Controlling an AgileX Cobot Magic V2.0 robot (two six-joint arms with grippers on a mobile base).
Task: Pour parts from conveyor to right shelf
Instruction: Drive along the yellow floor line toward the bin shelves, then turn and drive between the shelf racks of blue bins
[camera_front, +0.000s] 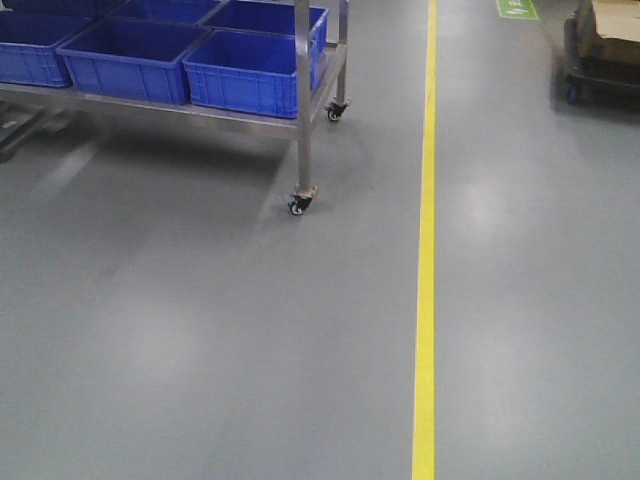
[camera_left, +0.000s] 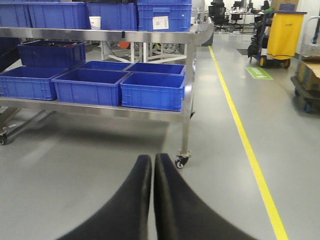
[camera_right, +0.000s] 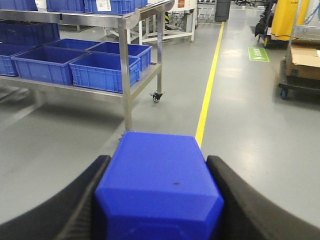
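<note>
Fingers (camera_right: 70, 210) of the right gripper (camera_right: 159, 165) press on both flanks of the blue part (camera_right: 160, 192), which fills the gap between them. The part is held short of the right shelf (camera_right: 125, 65), over bare floor (camera_right: 60, 135) just out from the shelf's corner post. The left gripper (camera_left: 152, 160) has its black tips shut together with nothing between them, and it points at the same shelf. The conveyor is in no view.

The step in hand looks like the carry to the shelf, with the tipping not yet begun. To do it well, the squeeze should hold firm, because the part's smooth sloped faces could slip. The wrist should go in under the shelf's upper steel rail (camera_right: 85, 19) and over one of the open blue tubs (camera_right: 102, 70) on the shelf's lower level. The tub nearest the corner post seems the easiest reach. The part should be let go low inside the tub walls, not above the shelf's edge, so it cannot bounce out. The idle left arm is best kept away from the shelf frame.
</note>
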